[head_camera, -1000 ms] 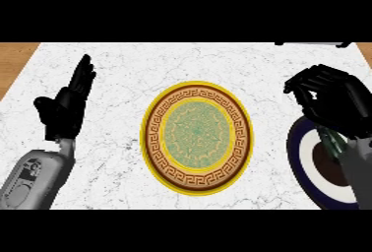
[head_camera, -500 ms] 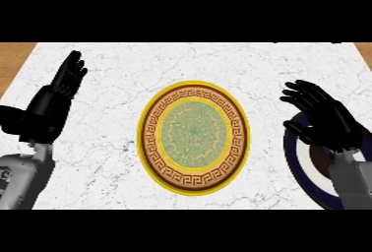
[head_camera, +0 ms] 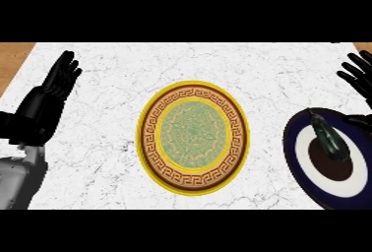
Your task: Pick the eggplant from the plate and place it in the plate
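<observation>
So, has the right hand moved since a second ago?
Yes. The right hand has pulled away from the dark blue plate toward the view's upper right edge, farther from the yellow plate, uncovering the eggplant.

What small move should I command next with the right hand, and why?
Probably bring the right hand down over the eggplant and curl round it. The eggplant lies untouched on the dark blue plate at the right; the right hand is open beyond it, holding nothing. The yellow plate in the middle holds nothing. The left hand rests open at the left.
</observation>
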